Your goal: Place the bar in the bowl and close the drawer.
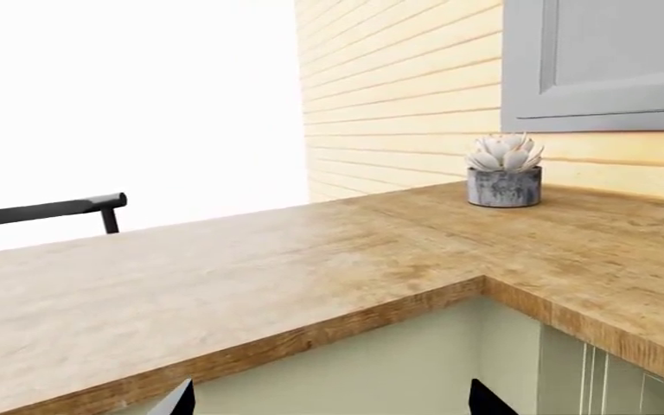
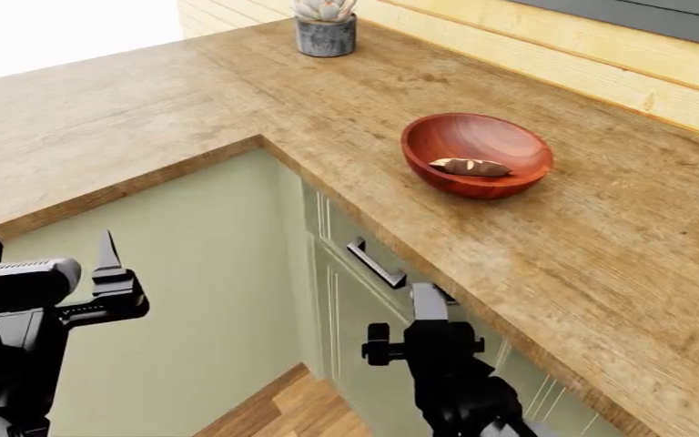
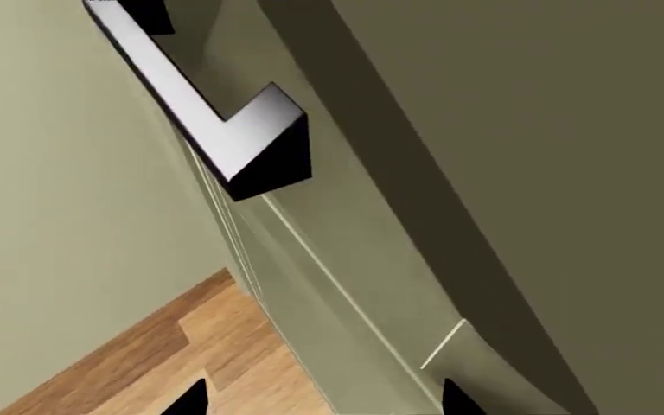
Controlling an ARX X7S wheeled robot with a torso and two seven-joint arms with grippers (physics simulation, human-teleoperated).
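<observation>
Right pincer [image 2: 426,305]: I see it low against the cabinet front, just under the bench lip and close below the silver handle [image 2: 377,262]; its wrist view shows two dark fingertips spread apart with nothing between them.
Left pincer [image 2: 46,255]: my head view shows its two pointed black fingers standing apart, holding nothing, in free air before the plain green cabinet wall.
Drawer [image 2: 356,244]: pale green front with that squared, glossy silver bar handle; it looks flush with the cabinet face, shut.
Room to move: open space between the two arms, down to the wood plank floor [image 3: 159,354]; the bench edge overhangs above the right arm.
Bench [image 2: 131,118]: L-shaped, worn pale wood grain, with a thick square edge and an inner corner above the cabinets.
Bowl [image 2: 477,155]: round, glossy reddish wood, sitting on the bench well back from the edge.
Bar [image 2: 471,167]: small mottled brown piece with tapered ends, lying flat inside the bowl.
Pot [image 2: 325,35]: grey, stone-like, holding a pale succulent, at the far wall of yellow boards.
</observation>
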